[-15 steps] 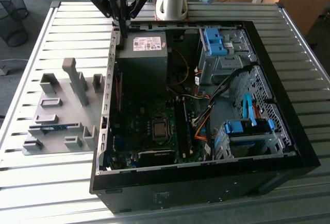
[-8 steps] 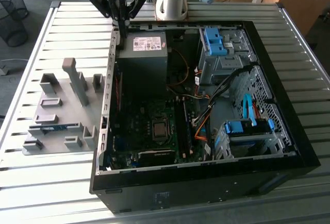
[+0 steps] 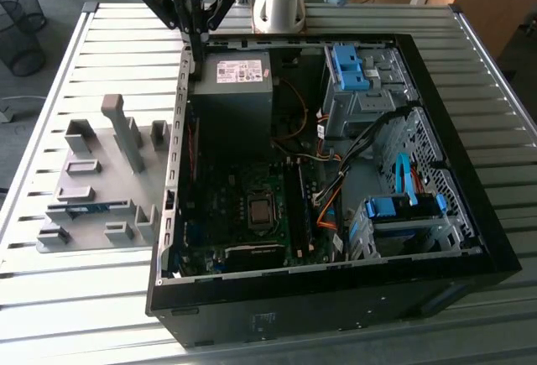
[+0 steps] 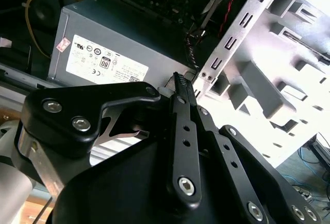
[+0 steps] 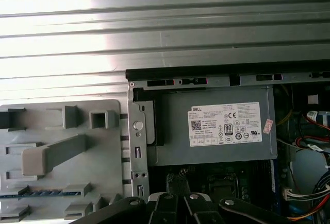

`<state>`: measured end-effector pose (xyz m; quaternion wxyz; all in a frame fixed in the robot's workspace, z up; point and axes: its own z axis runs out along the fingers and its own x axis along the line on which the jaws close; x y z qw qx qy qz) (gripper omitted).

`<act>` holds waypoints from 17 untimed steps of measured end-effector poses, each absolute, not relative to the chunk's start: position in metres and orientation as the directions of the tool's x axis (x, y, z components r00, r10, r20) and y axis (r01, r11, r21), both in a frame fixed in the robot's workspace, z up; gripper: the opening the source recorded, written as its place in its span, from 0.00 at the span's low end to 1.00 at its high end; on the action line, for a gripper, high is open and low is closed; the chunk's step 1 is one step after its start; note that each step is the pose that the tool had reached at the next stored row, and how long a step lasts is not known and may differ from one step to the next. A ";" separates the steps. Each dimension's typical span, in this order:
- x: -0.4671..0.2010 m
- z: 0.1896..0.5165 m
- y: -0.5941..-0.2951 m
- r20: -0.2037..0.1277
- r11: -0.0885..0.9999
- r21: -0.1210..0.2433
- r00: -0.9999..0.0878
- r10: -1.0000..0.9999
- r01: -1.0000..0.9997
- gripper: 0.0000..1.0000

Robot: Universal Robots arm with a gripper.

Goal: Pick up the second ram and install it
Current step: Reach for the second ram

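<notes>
The second ram (image 3: 88, 208) is a thin blue stick lying in a slot of the grey fixture plate (image 3: 92, 151) on the exterior view's left, beside the open computer case. The first wrist view shows the same blue stick (image 5: 31, 193) low in the fixture (image 5: 56, 131). My gripper (image 3: 200, 44) hangs above the case's back corner, over the edge of the power supply (image 3: 231, 88), well away from the stick. In the second wrist view its black fingers (image 4: 181, 105) meet at the tip (image 4: 180, 81), shut with nothing between them.
The open black case (image 3: 470, 239) holds the motherboard (image 3: 243, 214) with its processor socket, loose orange and black cables, and light-blue drive brackets (image 3: 403, 207) on the exterior view's right. Upright grey pegs (image 3: 126, 134) rise from the fixture. Everything rests on a slatted metal table (image 3: 50, 289).
</notes>
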<state>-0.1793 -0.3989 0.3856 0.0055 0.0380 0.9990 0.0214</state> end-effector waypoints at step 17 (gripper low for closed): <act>-0.186 0.386 -0.399 -0.009 0.996 0.043 -0.997 0.076 0.076 0.10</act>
